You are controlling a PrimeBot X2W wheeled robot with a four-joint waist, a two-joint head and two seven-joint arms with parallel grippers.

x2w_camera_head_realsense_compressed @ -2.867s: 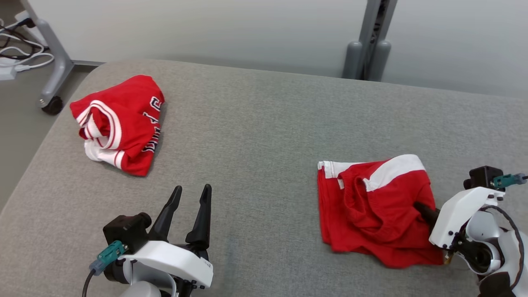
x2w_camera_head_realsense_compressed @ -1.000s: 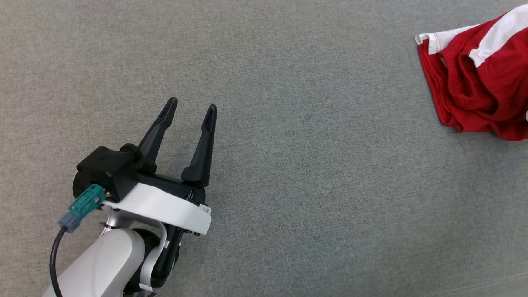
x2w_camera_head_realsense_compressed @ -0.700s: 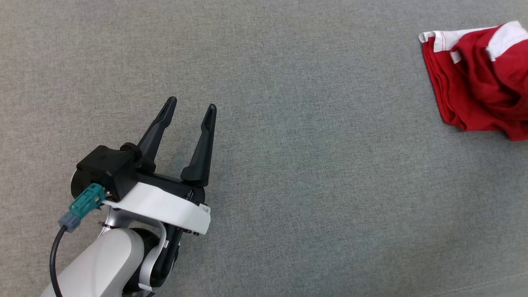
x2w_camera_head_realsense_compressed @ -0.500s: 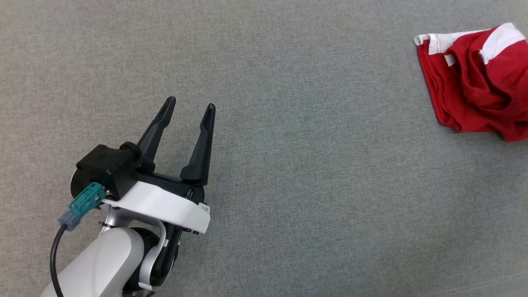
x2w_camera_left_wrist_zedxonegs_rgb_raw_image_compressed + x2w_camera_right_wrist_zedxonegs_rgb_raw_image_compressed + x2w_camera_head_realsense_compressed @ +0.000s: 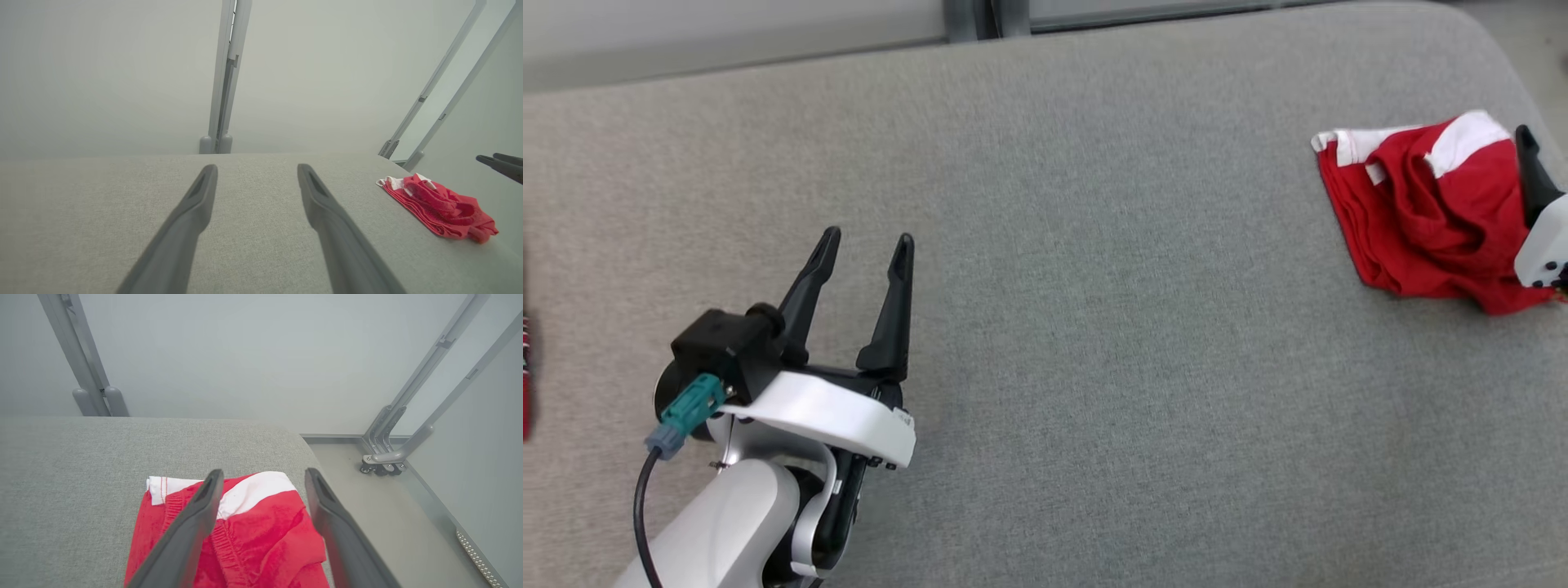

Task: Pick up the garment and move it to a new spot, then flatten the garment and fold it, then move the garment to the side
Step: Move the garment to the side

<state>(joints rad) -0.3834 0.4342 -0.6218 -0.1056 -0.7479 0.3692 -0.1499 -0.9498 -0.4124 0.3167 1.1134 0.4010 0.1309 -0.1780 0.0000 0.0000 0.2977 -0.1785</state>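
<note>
The garment (image 5: 1421, 214), a folded red piece with white bands, lies on the grey padded table (image 5: 1094, 327) near its far right corner. In the right wrist view my right gripper (image 5: 263, 475) hangs open just above the garment (image 5: 261, 539), fingers apart and holding nothing. One of its dark fingers (image 5: 1532, 175) shows at the right edge of the head view, over the cloth's right side. My left gripper (image 5: 866, 241) is open and empty at the lower left, far from the garment. The left wrist view shows the garment (image 5: 439, 206) off to the right.
A sliver of another red garment (image 5: 525, 376) shows at the left edge. The table's rounded corner (image 5: 302, 441) drops to the floor just right of the garment. A wheeled frame leg (image 5: 380, 463) stands there. A grey post (image 5: 968, 16) rises behind the table.
The right gripper has opened and let go of the garment, which now rests by the right corner. The head camera has shifted, bringing the table's back edge into view. The left gripper stays open.
</note>
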